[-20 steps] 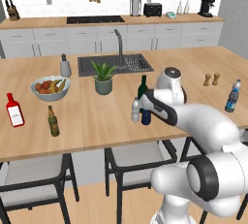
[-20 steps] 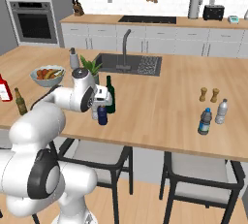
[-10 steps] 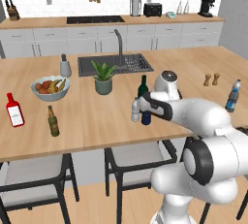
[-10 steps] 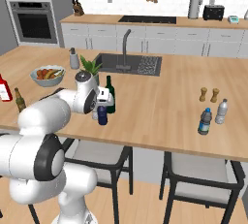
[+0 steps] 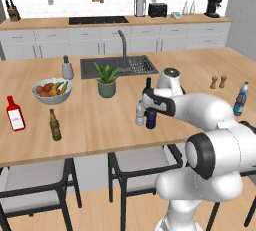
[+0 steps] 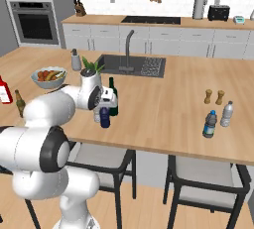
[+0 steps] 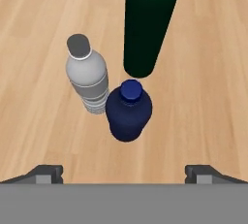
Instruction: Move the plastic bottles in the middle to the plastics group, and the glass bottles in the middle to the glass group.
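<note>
In the centre of the hand view, the open, empty end effector (image 7: 124, 172) hovered above the dark blue bottle (image 7: 128, 111), beside the grey bottle (image 7: 88, 75) and green bottle (image 7: 147, 22) on the bench (image 7: 208, 82), so seemingly nothing was sorted yet.

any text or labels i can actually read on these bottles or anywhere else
No text can be read anywhere.
Red flask: white label, no legible print.
Olive-brown bottle: yellowish label, too small to read.
Blue-capped water bottle: bluish label, blurred.
Grey bottle, dark blue bottle, green bottle: no label visible.
</note>
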